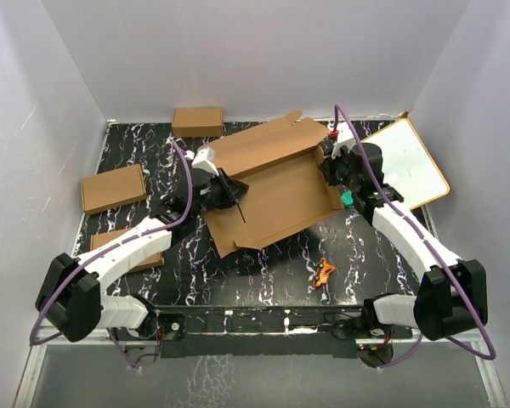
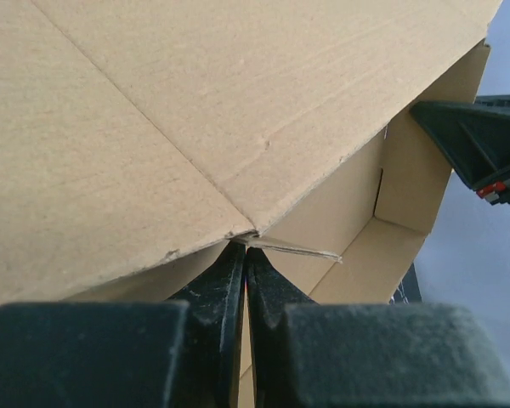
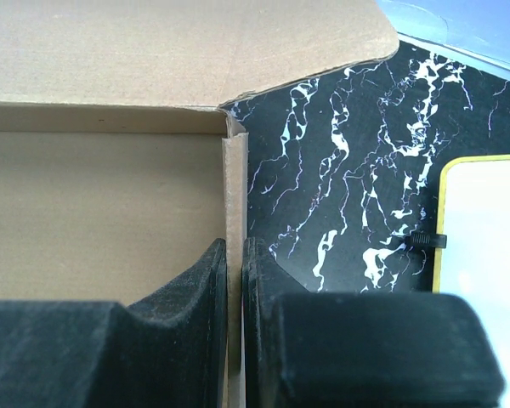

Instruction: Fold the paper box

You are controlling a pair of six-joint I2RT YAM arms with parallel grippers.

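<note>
While left jaws and right jaws are each clamping shut on an end wall of the box [image 1: 280, 195], its long axis is spanning between them, neither arm nearer.

Brown paper box [image 1: 272, 183] — black table [image 1: 204, 272], white-veined marble pattern.

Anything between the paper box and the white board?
Right wrist view: only bare marbled table between paper box and white board, besides a small black piece at the board's rim.
</note>
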